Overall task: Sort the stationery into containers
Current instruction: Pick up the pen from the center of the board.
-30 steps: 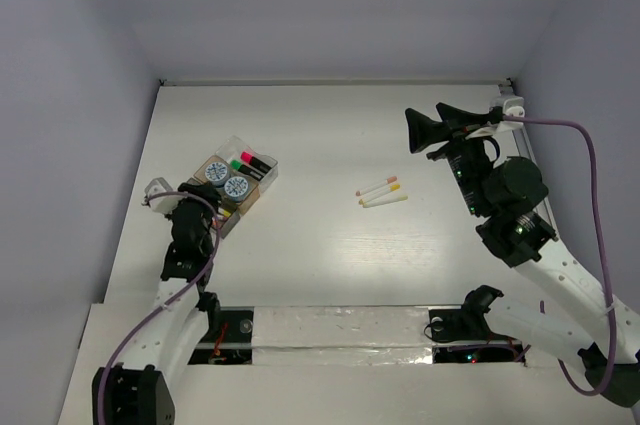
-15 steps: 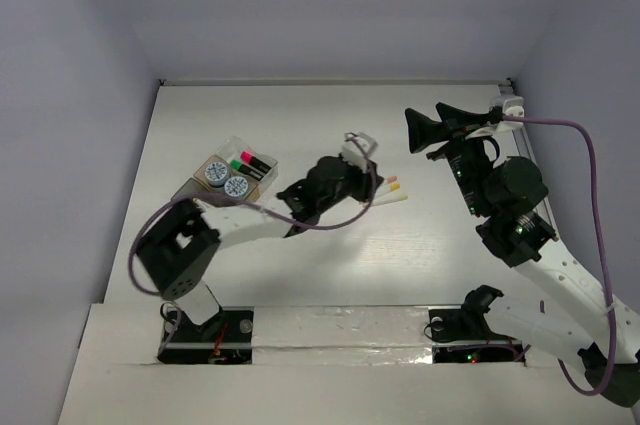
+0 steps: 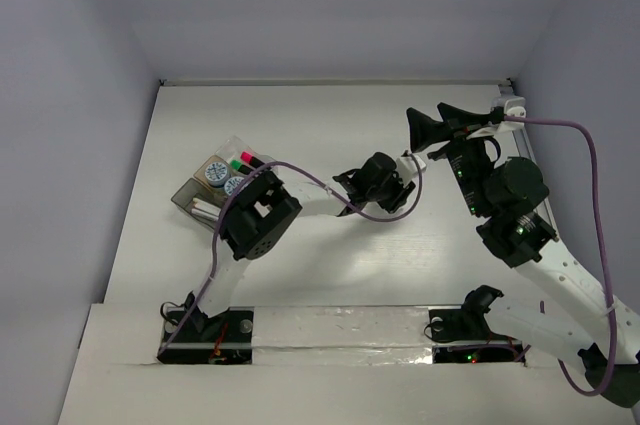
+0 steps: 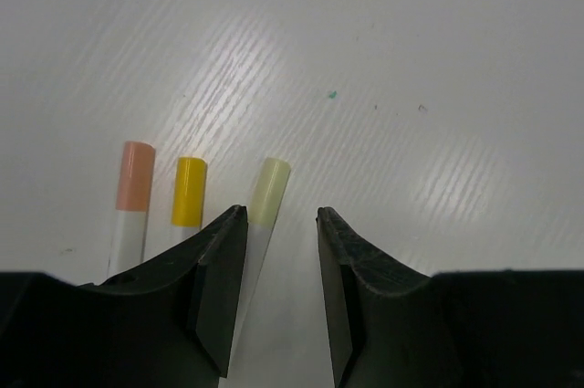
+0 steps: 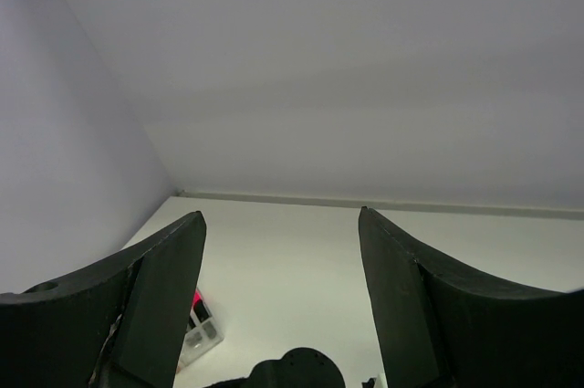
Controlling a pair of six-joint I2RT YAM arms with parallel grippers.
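Pale-tipped pen (image 4: 270, 189) lying off-centre beneath narrowly parted, empty left gripper (image 4: 281, 224), right of containers (image 3: 186, 198); best centred between jaws before closing.

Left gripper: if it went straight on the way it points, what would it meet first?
Likely the pale-tipped pen, lying under one finger; between the fingers is bare table. Depth is unclear.

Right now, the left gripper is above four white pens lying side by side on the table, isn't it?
Not quite: there are three pens, not four. The left wrist view shows them side by side on the table below the left gripper: a pink-tipped pen, a yellow-tipped pen and a pale-yellow-tipped pen.
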